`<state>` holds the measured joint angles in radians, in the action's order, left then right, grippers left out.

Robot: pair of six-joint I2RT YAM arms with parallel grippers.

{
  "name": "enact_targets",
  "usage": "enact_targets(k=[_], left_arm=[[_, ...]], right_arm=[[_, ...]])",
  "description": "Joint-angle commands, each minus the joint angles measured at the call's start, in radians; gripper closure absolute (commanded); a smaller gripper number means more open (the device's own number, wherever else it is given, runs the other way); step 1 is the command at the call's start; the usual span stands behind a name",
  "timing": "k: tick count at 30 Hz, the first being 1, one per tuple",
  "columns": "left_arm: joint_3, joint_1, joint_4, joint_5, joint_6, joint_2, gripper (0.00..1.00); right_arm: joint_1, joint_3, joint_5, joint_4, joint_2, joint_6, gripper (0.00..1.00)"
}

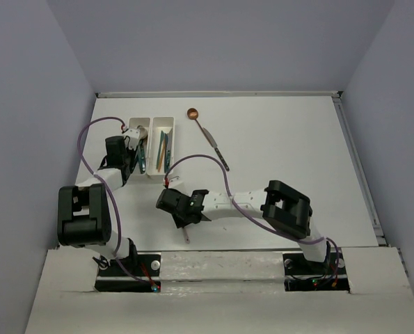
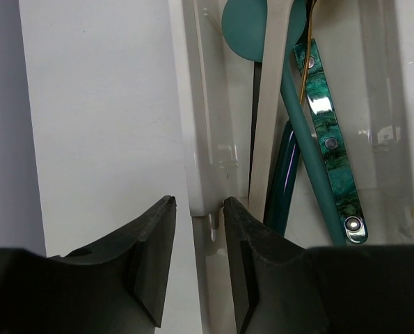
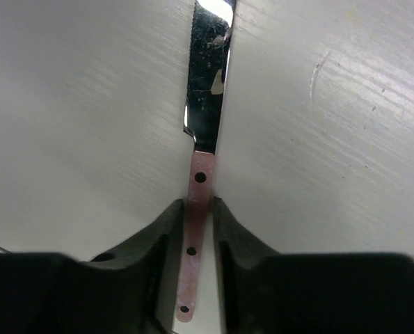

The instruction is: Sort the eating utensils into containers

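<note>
Knife (image 3: 204,132), pink-handled, clamped in right gripper (image 3: 196,205).

- Left tray (image 1: 138,122): white, holding a teal spoon (image 2: 245,28) and a marbled-teal handle (image 2: 328,139).
- Right tray (image 1: 168,122): white, touching the left tray, holding slim utensils.
- Copper spoon (image 1: 193,113): flat, right of the trays.
- Pink-handled knife (image 3: 200,177): nearer than the trays, pinched in the right claw (image 3: 198,205).
</note>
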<state>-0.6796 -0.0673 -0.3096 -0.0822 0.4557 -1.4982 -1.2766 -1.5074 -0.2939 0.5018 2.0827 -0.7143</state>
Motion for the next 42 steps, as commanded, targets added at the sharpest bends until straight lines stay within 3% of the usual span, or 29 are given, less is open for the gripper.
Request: enact_targets(k=[1, 8, 16, 25, 29, 33, 37, 42], left_arm=[[-0.017, -0.006, -0.025, 0.024, 0.005, 0.038, 0.52], [-0.035, -0.006, 0.036, 0.076, -0.014, 0.113, 0.47], [-0.064, -0.005, 0.098, 0.137, -0.038, 0.228, 0.41], [-0.052, -0.005, 0.109, 0.112, -0.058, 0.291, 0.38], [-0.035, -0.009, 0.104, 0.111, -0.075, 0.312, 0.36], [-0.012, -0.017, 0.115, 0.098, -0.077, 0.346, 0.35], [0.046, -0.028, 0.084, 0.045, -0.084, 0.386, 0.3], [0.084, -0.034, 0.064, 0.025, -0.081, 0.392, 0.29]], right_arm=[[0.006, -0.027, -0.02, 0.014, 0.045, -0.027, 0.96], [0.006, 0.051, -0.111, 0.007, -0.044, -0.071, 1.0], [0.006, 0.236, -0.087, -0.196, -0.318, 0.024, 1.0], [0.006, 0.23, -0.131, -0.249, -0.48, 0.097, 1.0], [0.074, 0.037, -0.18, -0.273, -0.432, 0.18, 1.0], [0.218, -0.086, -0.055, -0.395, -0.302, 0.182, 1.0], [0.284, -0.192, -0.008, -0.494, -0.2, 0.121, 1.0], [0.324, -0.433, -0.001, -0.528, 0.064, 0.11, 1.0]])
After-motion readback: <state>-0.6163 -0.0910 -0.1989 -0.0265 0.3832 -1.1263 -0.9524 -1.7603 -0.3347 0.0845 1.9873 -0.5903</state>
